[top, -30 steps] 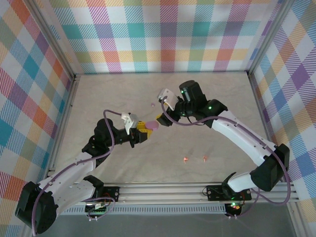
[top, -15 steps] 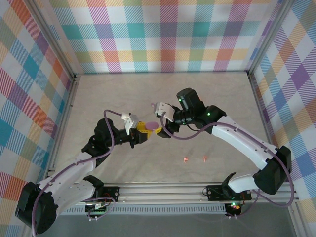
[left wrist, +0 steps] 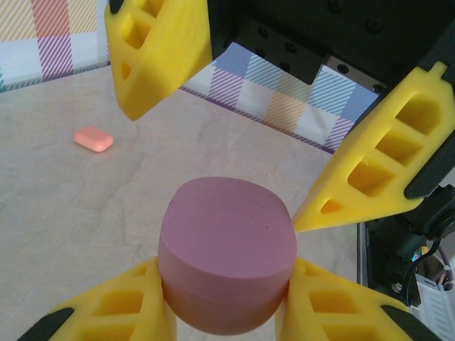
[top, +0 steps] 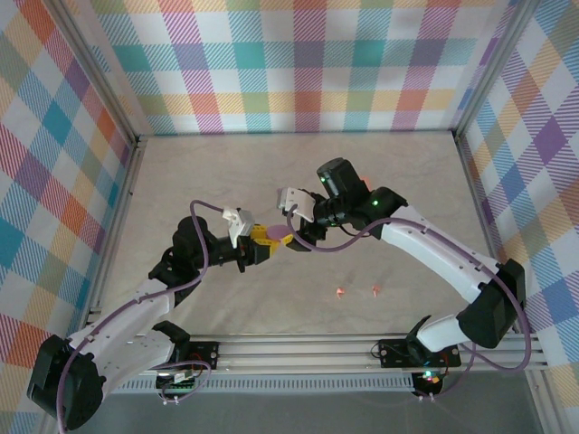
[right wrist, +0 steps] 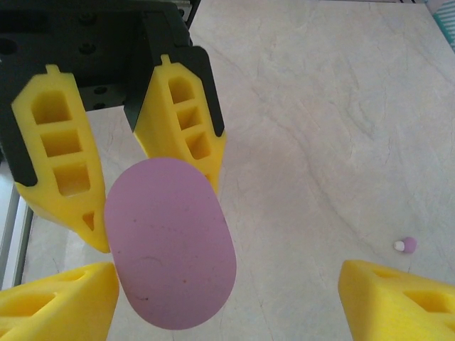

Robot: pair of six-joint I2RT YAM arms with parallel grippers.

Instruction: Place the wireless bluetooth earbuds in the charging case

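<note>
The lilac-purple charging case (left wrist: 226, 256) is closed and held well above the table, my left gripper (left wrist: 226, 288) shut on its lower half. From above, the case (top: 277, 232) sits at the tip of the left gripper (top: 264, 239), mid-table. My right gripper (top: 296, 237) meets it from the right, open, its yellow fingers (left wrist: 160, 60) spread above and beside the case without touching. The case (right wrist: 170, 252) lies between the open right gripper (right wrist: 227, 305) fingers, close to its left one. One lilac earbud (right wrist: 405, 246) lies on the table. Two salmon earbuds (top: 339, 291) (top: 375, 290) lie nearer the front.
A small salmon-orange rounded piece (left wrist: 94, 139) rests on the marble tabletop (top: 208, 172) beyond the case. Plaid walls (top: 298, 63) close in the back and both sides. A metal rail (top: 298, 348) with the arm bases runs along the near edge.
The right gripper has come left and down from beside the case until its open fingers straddle it. The left gripper has held the case still.
</note>
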